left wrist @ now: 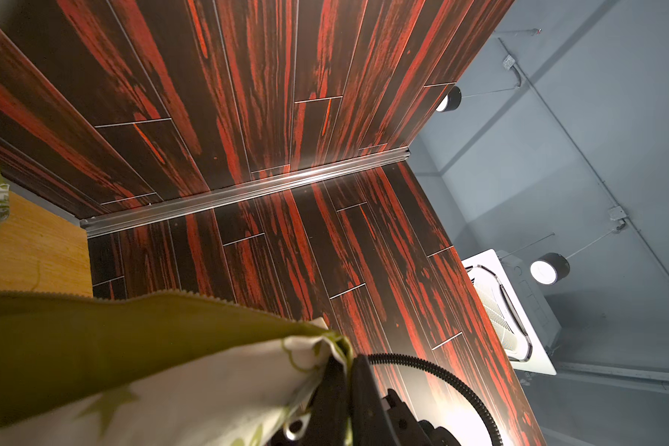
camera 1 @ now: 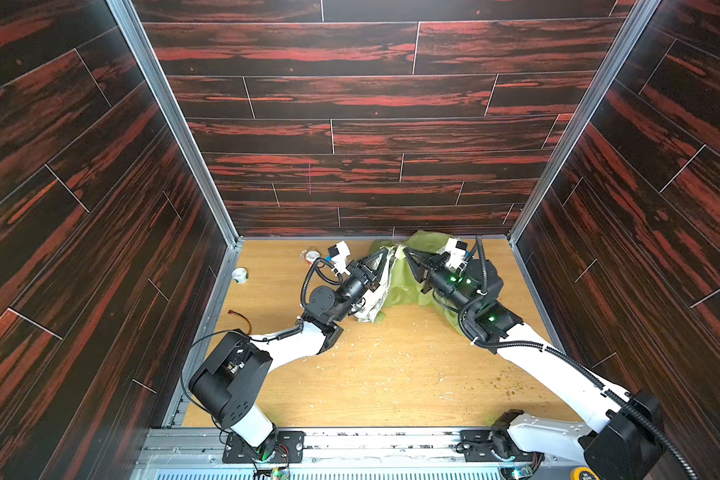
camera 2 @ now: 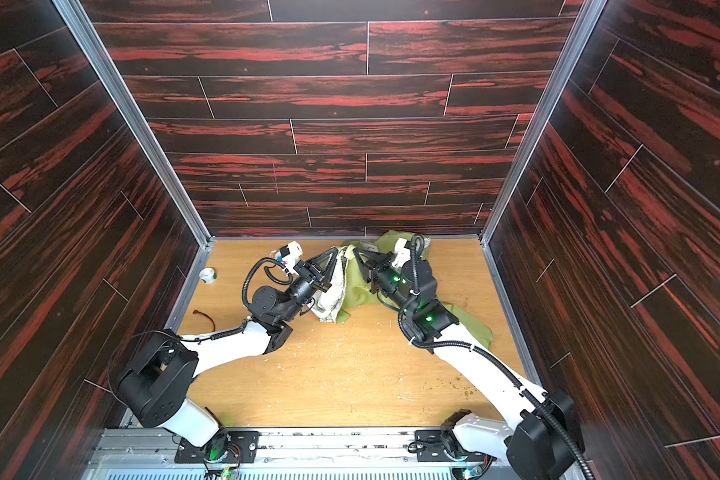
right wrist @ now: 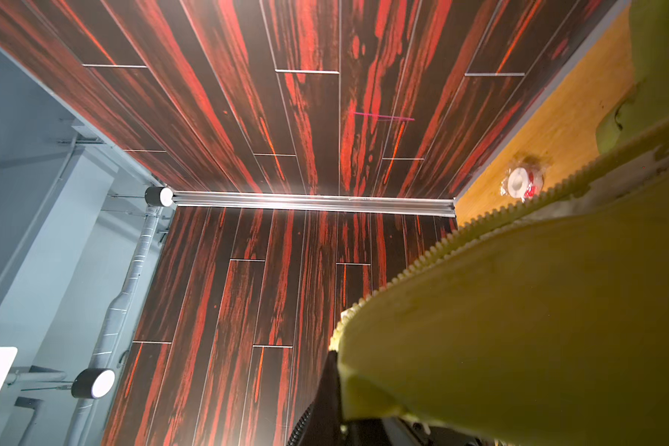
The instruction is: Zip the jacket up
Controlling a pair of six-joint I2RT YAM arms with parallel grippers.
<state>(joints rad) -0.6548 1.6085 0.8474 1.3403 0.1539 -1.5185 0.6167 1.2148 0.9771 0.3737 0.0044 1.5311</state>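
Hanging bunched between the two arms at the far side of the bench [camera 1: 391, 386], close to the back wall and right of the middle, the jacket [camera 1: 400, 286] is raised at its front edges while its green tail trails on the wood under the right arm. I judge it light, thin and limp, probably a little slick, so it will sag and fold wherever it is not held; the firmest places to take hold are the two front edges beside the zipper teeth [right wrist: 479, 222]. The left gripper [camera 1: 384, 255] is pressed together on the edge where the pale patterned lining [left wrist: 209, 386] shows, the right gripper [camera 1: 407, 252] pinches the green toothed edge, and their tips stand near each other. No slider can be made out. Of containers, only a small round white-and-green thing [camera 1: 240, 275] near the left wall might be a cup, its contents too small to tell; a clear-wrapped roll [camera 1: 312, 256] lies near the back wall
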